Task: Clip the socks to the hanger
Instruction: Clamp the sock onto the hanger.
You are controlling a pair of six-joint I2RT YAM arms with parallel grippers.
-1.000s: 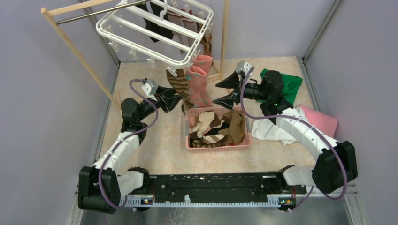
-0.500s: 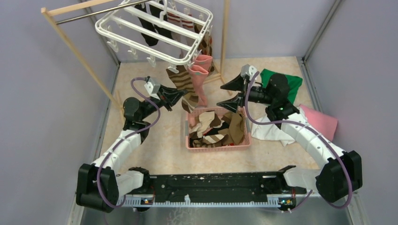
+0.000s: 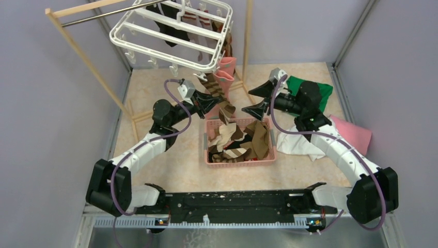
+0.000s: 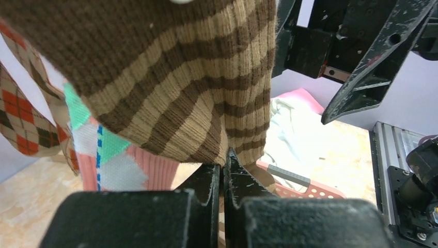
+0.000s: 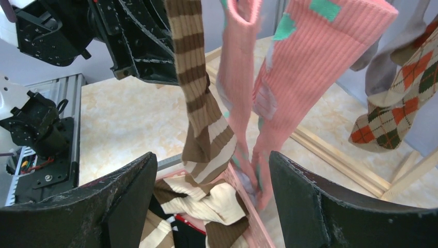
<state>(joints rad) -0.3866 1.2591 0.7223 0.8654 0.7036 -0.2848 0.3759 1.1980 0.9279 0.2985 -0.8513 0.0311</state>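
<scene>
The white grid hanger hangs at the back left, with black, striped, argyle and pink socks clipped to it. A brown-and-tan striped sock droops from the hanger side down toward the pink basket. My left gripper is shut on this sock, whose fabric is pinched between the jaws. My right gripper stands wide open just right of it, above the basket's far edge. In the right wrist view the striped sock and the pink socks hang ahead of that gripper.
The basket holds several more socks, brown, cream and black. A wooden rack with a metal rod carries the hanger. Green cloth, pink cloth and white cloth lie at the right. An argyle sock hangs further back.
My left gripper has shut and swung right and forward to the striped sock. The hanger has swayed a little. The right gripper has shifted slightly and stays open.
</scene>
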